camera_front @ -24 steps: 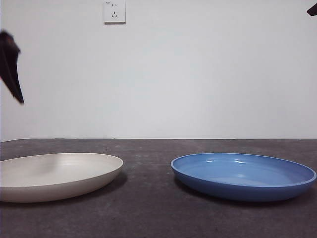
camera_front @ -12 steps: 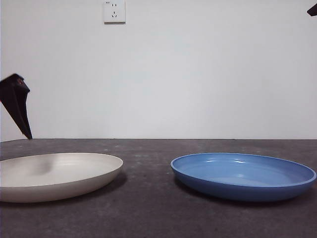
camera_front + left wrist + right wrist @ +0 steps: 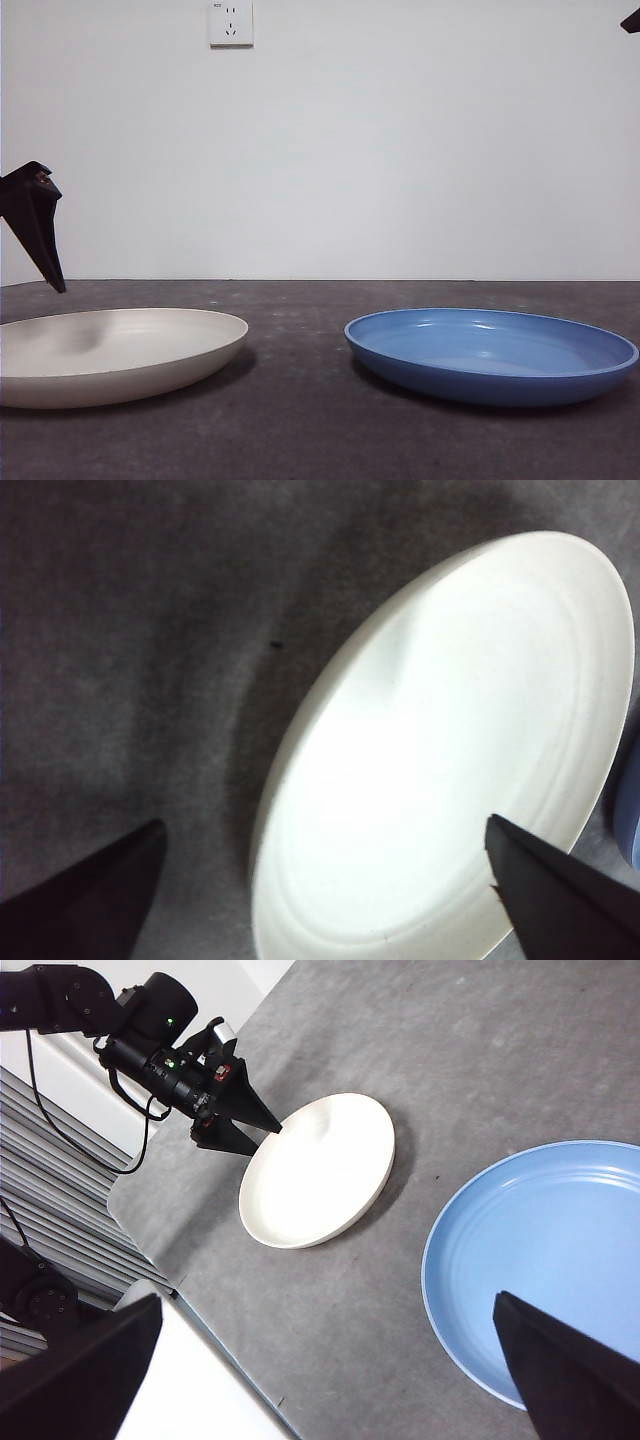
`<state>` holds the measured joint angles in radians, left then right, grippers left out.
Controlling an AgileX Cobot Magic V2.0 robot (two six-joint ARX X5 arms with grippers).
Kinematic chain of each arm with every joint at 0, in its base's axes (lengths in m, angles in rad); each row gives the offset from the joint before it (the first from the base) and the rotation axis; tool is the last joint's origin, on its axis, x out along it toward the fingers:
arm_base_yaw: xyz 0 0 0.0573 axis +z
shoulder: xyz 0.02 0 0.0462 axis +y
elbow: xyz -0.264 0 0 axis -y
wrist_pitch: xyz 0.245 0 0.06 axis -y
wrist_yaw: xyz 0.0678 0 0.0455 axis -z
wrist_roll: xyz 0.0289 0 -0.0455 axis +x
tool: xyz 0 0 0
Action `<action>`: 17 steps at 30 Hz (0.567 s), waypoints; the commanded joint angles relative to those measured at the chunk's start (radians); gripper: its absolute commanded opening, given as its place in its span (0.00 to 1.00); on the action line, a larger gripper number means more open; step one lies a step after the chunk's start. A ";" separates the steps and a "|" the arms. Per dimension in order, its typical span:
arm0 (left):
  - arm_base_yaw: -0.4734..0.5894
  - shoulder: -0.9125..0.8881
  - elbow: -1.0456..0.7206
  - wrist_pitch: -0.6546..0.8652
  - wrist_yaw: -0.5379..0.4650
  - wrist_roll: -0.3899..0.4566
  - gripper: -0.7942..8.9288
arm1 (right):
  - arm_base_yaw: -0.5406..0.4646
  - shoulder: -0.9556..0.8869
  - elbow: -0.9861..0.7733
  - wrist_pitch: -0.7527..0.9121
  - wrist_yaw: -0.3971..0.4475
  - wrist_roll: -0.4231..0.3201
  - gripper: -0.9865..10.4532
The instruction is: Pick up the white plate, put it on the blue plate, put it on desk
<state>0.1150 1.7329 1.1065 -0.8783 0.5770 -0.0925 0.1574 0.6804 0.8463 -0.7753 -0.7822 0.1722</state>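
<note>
Spread wide apart, jaws of the left gripper (image 3: 320, 880), hanging just above the white plate's (image 3: 110, 350) outer rim, one jaw over the plate, the other over bare desk (image 3: 300, 420). Not touching it. Lying flat on the desk beside the blue plate (image 3: 492, 352), a strip of tabletop between them. Nothing between gripper and plate. Parked high and well back, the right gripper (image 3: 320, 1360), jaws likewise apart. On the wall behind, a white socket (image 3: 231, 23).

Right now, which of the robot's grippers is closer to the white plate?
The left gripper: it hovers open just above the white plate's rim. The right gripper waits high, over the blue plate.
</note>
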 commanded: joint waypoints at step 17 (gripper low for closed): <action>-0.020 0.035 0.016 0.016 0.003 0.013 0.40 | 0.004 0.005 0.013 0.003 0.000 -0.005 0.68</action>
<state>0.0948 1.7462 1.1065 -0.8658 0.5770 -0.0910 0.1574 0.6804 0.8463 -0.7761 -0.7822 0.1726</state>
